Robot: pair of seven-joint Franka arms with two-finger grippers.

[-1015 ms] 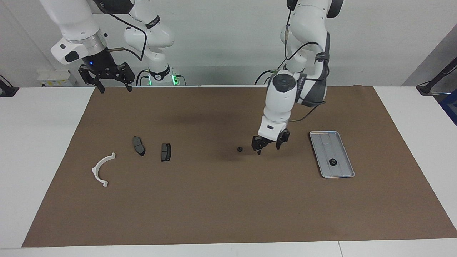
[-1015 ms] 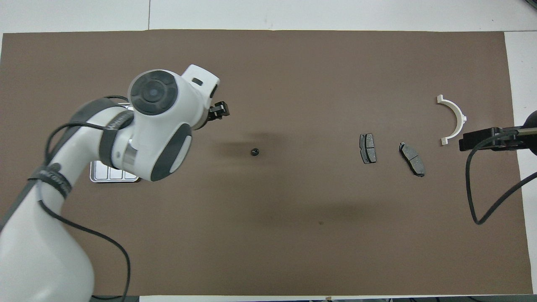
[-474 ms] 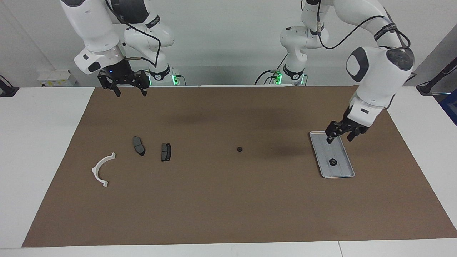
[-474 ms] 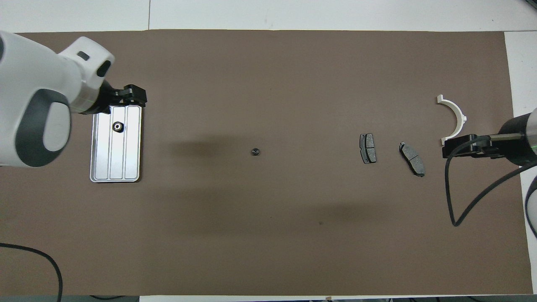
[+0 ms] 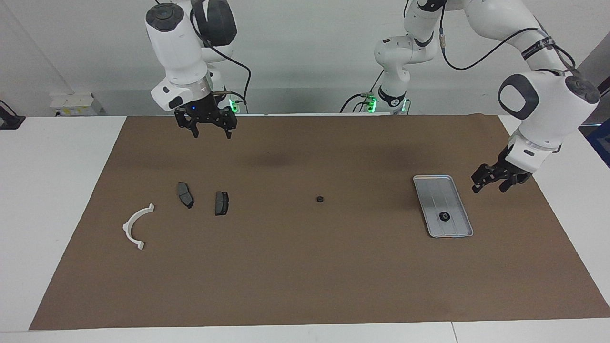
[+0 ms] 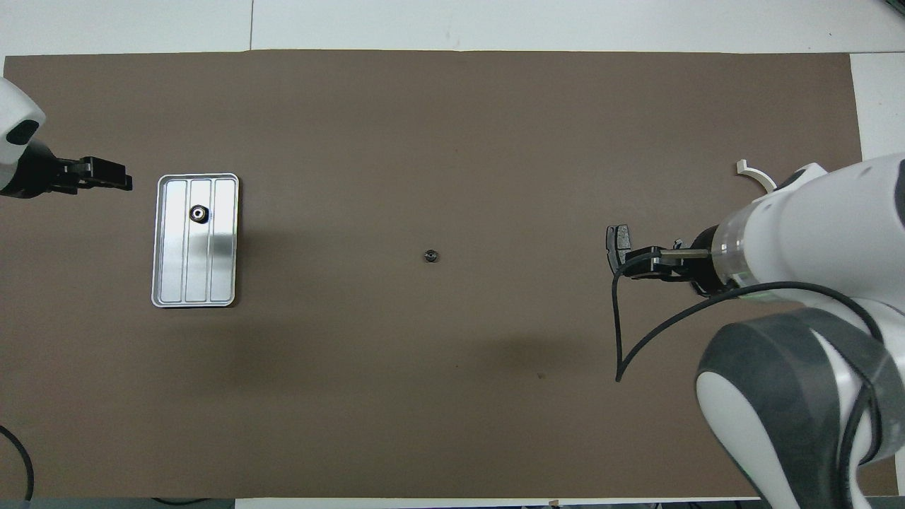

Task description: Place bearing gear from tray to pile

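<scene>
Both hands empty, one bearing gear in the tray, one out on the mat

Your left hand (image 5: 493, 181) hangs well above the brown mat (image 5: 305, 267) just beside the tray (image 5: 431, 183), toward the left arm's end of the worktop, its fingers spread and holding nothing. A dark bearing gear (image 5: 444, 216) sits inside the tray; a second small gear (image 5: 320, 199) lies alone on the mat between the tray and the pile. The pile, two dark pads (image 5: 185, 194) (image 5: 221, 202) and a white arc (image 5: 136, 226), rests toward the right arm's end. Your right hand (image 5: 208, 125) hangs high over the dark pads, fingers spread, empty.
</scene>
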